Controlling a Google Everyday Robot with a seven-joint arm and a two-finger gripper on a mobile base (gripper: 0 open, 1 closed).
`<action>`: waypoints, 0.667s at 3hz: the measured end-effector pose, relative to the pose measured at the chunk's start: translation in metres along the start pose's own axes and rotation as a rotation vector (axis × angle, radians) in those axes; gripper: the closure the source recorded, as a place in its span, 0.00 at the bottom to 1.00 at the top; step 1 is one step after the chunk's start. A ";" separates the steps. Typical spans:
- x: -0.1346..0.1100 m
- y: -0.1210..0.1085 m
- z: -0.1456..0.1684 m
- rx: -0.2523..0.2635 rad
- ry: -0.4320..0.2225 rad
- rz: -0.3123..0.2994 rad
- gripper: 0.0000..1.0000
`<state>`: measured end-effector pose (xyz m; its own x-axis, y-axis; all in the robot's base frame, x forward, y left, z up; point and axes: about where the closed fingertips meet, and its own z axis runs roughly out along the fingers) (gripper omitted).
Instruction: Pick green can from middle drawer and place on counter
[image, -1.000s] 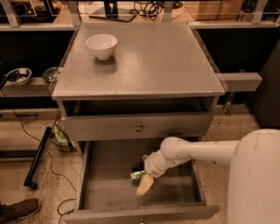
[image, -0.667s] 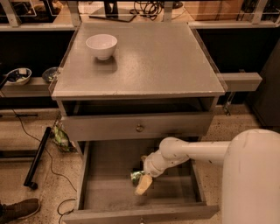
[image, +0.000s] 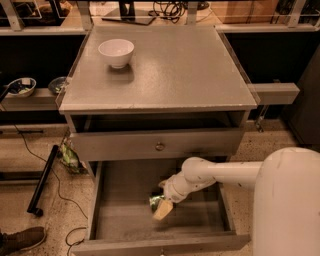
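The green can (image: 155, 201) lies on the plank floor of the open middle drawer (image: 117, 210), near its centre. My gripper (image: 162, 206) reaches down into the drawer from the right and sits right at the can, touching or partly covering its right side. The white arm (image: 220, 173) runs from the lower right corner to the gripper. Above the drawers, the grey counter (image: 180, 70) spreads flat and speckled, with pale worn edges.
A white bowl (image: 116, 52) stands at the counter's back left. The upper drawer front with its brass knob (image: 159, 146) hangs just above the arm. Side shelves (image: 272, 92) flank the cabinet, the left one holding small bowls (image: 20, 86). A black bar (image: 42, 179) and cable lie on the floor.
The gripper and the can have stayed in the same spot. The bulky white arm housing at the right has edged a little to the left.
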<state>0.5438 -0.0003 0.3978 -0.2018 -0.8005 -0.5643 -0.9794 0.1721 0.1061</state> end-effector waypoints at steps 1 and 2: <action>0.000 0.000 0.000 0.000 0.000 0.000 0.42; 0.000 0.000 0.000 0.000 0.000 0.000 0.65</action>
<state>0.5437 -0.0003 0.3977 -0.2017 -0.8005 -0.5643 -0.9794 0.1719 0.1062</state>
